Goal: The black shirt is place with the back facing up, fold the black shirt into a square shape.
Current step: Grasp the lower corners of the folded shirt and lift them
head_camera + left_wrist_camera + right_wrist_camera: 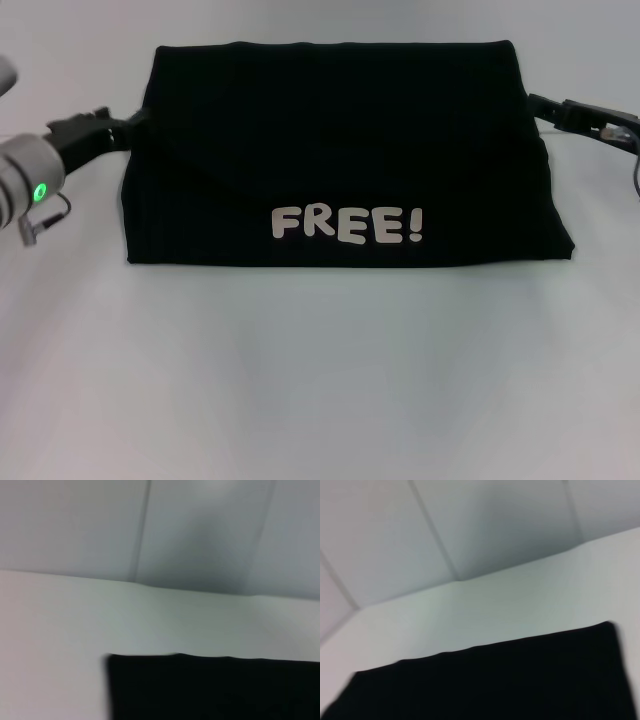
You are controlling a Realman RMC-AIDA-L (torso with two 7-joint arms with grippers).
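Black shirt (340,150) folded, grippers flanking its side edges.

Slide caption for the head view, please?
Folded black shirt, "FREE!" up, between left gripper and right gripper.

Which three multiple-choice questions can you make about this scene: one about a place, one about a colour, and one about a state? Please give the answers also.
1. Where are the two tools?
A. One at each side edge of the shirt
B. Both over the lettering
C. Both at the near table edge

2. What colour is the lettering?
A. Red
B. Off-white
C. Blue

3. In what state is the shirt?
A. Spread flat with sleeves out
B. Folded into a compact block
C. Hanging in the air

Answers:
1. A: the left tool meets the left edge of the black shirt, and the right tool meets its right edge.
2. B: "FREE!" is off-white on black.
3. B: no sleeves show, and it lies on the white table.
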